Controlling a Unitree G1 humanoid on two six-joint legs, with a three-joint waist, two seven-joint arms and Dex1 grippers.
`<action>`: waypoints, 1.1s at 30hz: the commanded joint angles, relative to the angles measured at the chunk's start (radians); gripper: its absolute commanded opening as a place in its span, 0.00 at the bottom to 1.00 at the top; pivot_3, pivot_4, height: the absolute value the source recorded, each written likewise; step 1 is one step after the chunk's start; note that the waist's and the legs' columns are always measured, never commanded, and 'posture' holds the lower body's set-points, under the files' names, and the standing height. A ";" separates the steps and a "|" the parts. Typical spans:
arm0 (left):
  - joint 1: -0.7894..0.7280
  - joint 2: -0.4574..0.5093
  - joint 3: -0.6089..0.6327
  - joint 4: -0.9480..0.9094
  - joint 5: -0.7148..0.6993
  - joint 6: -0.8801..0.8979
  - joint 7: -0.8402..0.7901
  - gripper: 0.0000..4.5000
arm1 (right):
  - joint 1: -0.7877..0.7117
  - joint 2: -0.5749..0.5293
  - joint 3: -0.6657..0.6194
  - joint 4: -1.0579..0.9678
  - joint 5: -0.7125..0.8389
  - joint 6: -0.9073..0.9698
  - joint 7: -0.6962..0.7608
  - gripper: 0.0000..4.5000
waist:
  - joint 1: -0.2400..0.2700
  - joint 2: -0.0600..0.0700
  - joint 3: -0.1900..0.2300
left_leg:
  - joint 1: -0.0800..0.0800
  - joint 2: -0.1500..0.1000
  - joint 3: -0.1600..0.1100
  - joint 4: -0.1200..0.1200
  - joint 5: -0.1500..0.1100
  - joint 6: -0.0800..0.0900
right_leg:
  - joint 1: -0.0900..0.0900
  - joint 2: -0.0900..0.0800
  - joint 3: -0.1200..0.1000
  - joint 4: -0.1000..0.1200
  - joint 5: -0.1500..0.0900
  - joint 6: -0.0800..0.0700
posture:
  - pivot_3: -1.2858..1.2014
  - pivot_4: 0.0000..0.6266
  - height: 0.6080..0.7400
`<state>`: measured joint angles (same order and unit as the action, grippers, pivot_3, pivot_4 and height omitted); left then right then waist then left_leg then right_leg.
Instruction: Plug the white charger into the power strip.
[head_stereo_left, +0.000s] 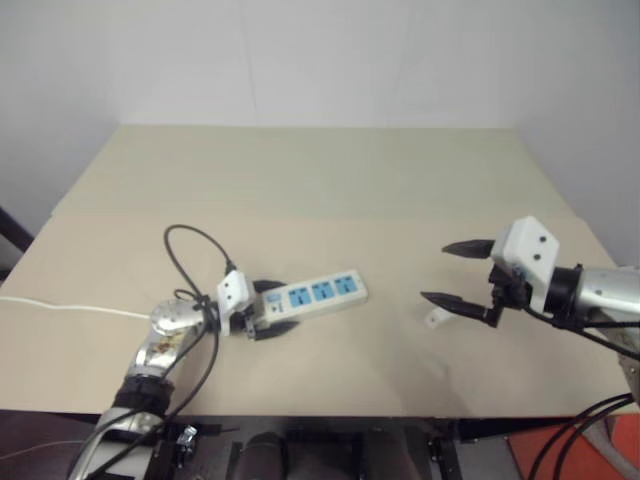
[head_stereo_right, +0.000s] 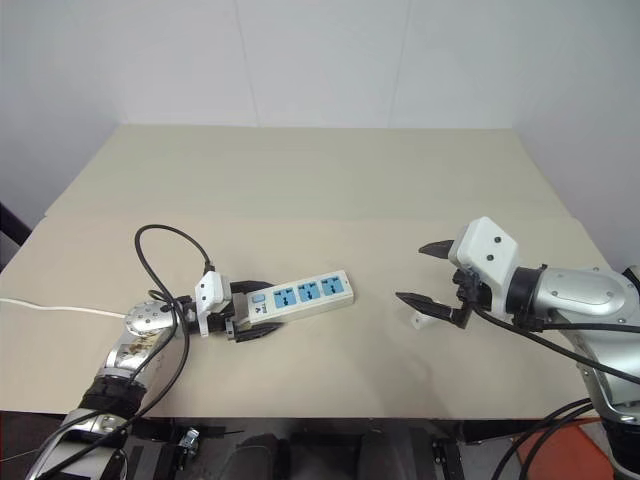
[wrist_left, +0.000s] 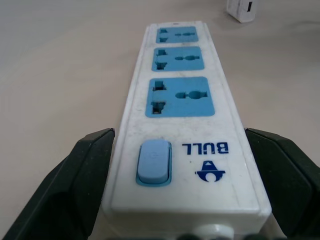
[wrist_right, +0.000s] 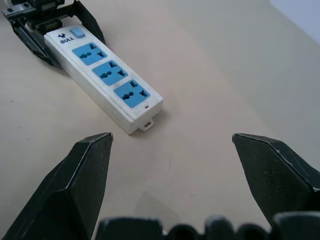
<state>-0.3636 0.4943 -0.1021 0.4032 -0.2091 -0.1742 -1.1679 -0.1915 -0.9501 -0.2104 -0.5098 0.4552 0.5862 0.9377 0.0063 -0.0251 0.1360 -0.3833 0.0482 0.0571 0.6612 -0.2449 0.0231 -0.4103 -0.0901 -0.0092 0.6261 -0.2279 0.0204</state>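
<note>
The power strip (head_stereo_left: 318, 294) lies flat on the beige table, its three blue sockets facing up and its switch end toward my left gripper (head_stereo_left: 288, 306). That gripper is open, with one black finger (wrist_left: 85, 170) on each side of the switch end (wrist_left: 154, 161). The white charger (head_stereo_left: 437, 318) lies on the table to the right of the strip, also seen beyond the strip's far end in the left wrist view (wrist_left: 241, 10). My right gripper (head_stereo_left: 435, 272) hovers open above the charger with nothing between its fingers, and it looks back toward the strip (wrist_right: 107, 75).
The strip's thin white cord (head_stereo_left: 60, 307) runs off the table's left edge. A black cable (head_stereo_left: 185, 245) loops up from my left wrist. The tabletop (head_stereo_left: 320, 190) stretches back to a white wall, and its front edge lies close below both arms.
</note>
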 joint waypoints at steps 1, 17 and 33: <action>0.042 0.032 -0.014 0.028 0.037 0.014 0.002 0.99 | -0.023 -0.011 -0.016 -0.016 0.015 -0.001 -0.003 1.00 | -0.004 0.000 0.000 | 0.001 0.000 0.000 0.000 0.000 0.000 | 0.001 0.000 0.000 0.000 0.000 0.000 | 0.52 0.24 1.00; -0.011 -0.037 -0.028 0.087 0.015 -0.001 -0.020 0.74 | -0.067 -0.011 0.013 0.011 0.013 -0.009 0.005 1.00 | 0.006 0.003 -0.002 | 0.006 0.000 0.000 -0.001 0.000 0.000 | 0.006 -0.001 0.000 -0.001 -0.003 0.004 | 0.52 0.24 1.00; -0.054 0.023 -0.102 -0.063 -0.002 0.016 -0.244 0.74 | -0.243 -0.176 0.261 0.222 -0.163 -0.237 0.326 1.00 | 0.004 0.002 -0.001 | -0.003 0.000 -0.001 0.000 -0.001 0.001 | 0.000 -0.001 -0.002 -0.005 0.000 0.000 | 0.52 0.24 1.00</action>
<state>-0.4184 0.5085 -0.1940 0.3737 -0.2005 -0.1634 -1.3940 -0.4075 -1.1109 0.0258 -0.2974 0.3270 0.3956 1.2288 0.0104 -0.0229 0.1354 -0.3866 0.0478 0.0562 0.6608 -0.2455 0.0238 -0.4101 -0.0912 -0.0117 0.6206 -0.2281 0.0208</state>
